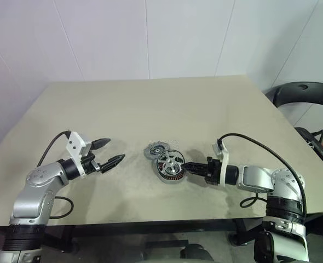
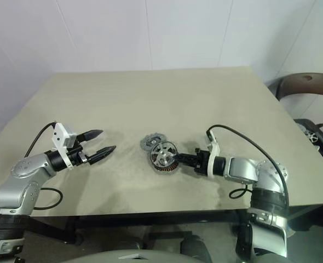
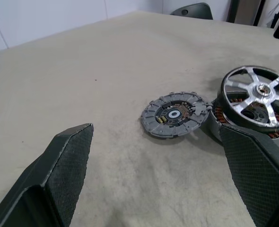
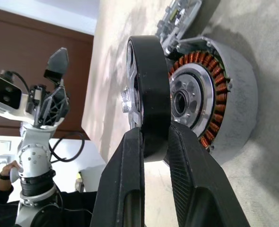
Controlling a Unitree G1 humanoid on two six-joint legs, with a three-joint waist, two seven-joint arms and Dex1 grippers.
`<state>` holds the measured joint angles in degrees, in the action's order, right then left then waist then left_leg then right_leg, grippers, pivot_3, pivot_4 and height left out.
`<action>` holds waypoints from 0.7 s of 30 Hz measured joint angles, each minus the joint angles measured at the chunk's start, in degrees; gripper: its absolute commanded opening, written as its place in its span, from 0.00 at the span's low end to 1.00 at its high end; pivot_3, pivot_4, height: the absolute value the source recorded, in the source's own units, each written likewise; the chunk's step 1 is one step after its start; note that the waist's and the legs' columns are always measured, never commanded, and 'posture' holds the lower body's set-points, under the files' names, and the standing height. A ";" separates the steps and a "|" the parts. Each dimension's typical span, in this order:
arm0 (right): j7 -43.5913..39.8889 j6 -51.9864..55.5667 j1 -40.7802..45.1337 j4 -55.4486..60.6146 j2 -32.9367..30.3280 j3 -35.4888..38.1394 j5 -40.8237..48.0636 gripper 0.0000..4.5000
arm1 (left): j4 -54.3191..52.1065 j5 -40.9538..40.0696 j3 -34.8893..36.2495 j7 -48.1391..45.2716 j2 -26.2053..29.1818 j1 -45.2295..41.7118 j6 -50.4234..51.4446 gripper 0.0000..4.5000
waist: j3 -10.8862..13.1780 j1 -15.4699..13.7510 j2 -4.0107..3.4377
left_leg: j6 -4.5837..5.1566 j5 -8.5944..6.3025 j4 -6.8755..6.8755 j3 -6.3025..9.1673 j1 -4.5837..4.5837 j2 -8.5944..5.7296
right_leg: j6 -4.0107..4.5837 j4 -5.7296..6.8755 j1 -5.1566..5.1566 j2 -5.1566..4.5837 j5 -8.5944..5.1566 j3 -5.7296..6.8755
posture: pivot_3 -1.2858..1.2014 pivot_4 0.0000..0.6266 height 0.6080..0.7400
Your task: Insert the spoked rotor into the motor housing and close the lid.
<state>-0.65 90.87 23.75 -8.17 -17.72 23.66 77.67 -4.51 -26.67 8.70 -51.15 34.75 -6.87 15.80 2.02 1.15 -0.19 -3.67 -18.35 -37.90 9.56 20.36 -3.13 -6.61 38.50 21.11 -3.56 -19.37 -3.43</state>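
Beige surface [image 1: 150, 109], white walls behind. Right gripper [image 1: 186, 167] – jaws clamped on the black spoked rotor's [image 1: 169, 162] rim – holds it tilted over the copper-wound round motor housing [image 4: 224, 104]; level it, centre the hub, then lower. Grey holed metal lid [image 3: 175, 115] lies just left. Left gripper [image 1: 108, 153] waits, jaws wide, empty.

You see the spoked rotor [image 4: 149, 94] covering part of the motor housing [image 4: 220, 104], its copper windings showing only on one side. The lid [image 4: 179, 16] is well inside the picture, but a chair [image 1: 306, 101] beside the table [image 1: 150, 109] runs out of view.

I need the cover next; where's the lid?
In the head view, the lid lies flat mid-table, touching the motor housing's far-left side.
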 measured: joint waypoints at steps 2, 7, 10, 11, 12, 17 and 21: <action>-0.01 -0.05 0.00 0.00 0.00 -0.23 -0.12 0.09 | 0.01 0.03 0.00 -0.02 0.00 0.03 -0.11 1.00 | 0.00 -0.01 0.00 | 0.00 0.00 0.00 0.00 0.00 0.00 | 0.00 0.00 0.00 0.00 0.00 0.00 | 0.52 0.00 1.00; -0.03 -0.58 0.01 -0.10 -0.05 -0.23 -0.52 0.16 | 0.12 0.16 0.00 -0.11 0.00 0.05 -0.39 1.00 | 0.00 -0.02 0.00 | 0.00 0.00 0.00 0.00 0.00 0.00 | 0.00 0.00 0.00 0.00 0.00 0.00 | 0.52 0.00 1.00; -0.08 -0.74 0.00 -0.10 -0.16 -0.25 -0.89 0.38 | 0.46 0.25 -0.01 -0.24 0.00 0.05 -0.49 1.00 | 0.00 -0.02 0.00 | 0.00 0.00 0.00 0.00 0.00 0.00 | 0.00 0.00 0.00 0.00 0.00 0.00 | 0.52 0.00 1.00; -0.08 -0.78 0.00 -0.10 -0.18 -0.25 -1.03 0.45 | 0.59 0.28 -0.01 -0.30 0.00 0.05 -0.51 1.00 | 0.00 -0.02 0.00 | 0.00 0.00 0.00 0.00 0.00 0.00 | 0.00 0.00 0.00 0.00 0.00 0.00 | 0.52 0.00 1.00; -0.09 -0.80 0.00 -0.10 -0.20 -0.25 -1.06 0.53 | 0.75 0.31 -0.01 -0.43 0.00 0.05 -0.56 1.00 | 0.00 -0.02 0.00 | 0.00 0.00 0.00 0.00 0.00 0.00 | 0.00 0.00 0.00 0.00 0.00 0.00 | 0.52 0.00 1.00; -1.09 -0.77 0.09 0.09 -0.53 -0.18 -0.30 0.89 | 1.13 0.48 -0.04 -0.79 -0.03 0.05 -1.17 1.00 | 0.00 -0.02 0.00 | 0.00 0.00 0.00 0.00 -0.02 0.00 | 0.00 0.00 -0.03 0.00 0.00 0.00 | 0.52 0.00 1.00; -1.63 -0.50 0.35 0.75 -2.34 -0.16 1.13 0.99 | 1.16 0.73 -0.06 -0.96 -0.12 0.05 -1.31 1.00 | 0.00 -0.20 0.00 | 0.01 0.00 -0.02 0.01 -0.04 -0.01 | 0.00 0.00 -0.06 0.00 0.00 0.01 | 0.52 0.00 1.00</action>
<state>-2.29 90.36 24.10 -7.42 -20.06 23.50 78.80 -3.35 -25.94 8.64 -52.11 34.63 -6.83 14.49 2.02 0.95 -0.19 -3.66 -18.35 -37.91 9.57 20.32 -3.14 -6.61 38.51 21.05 -3.56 -19.37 -3.42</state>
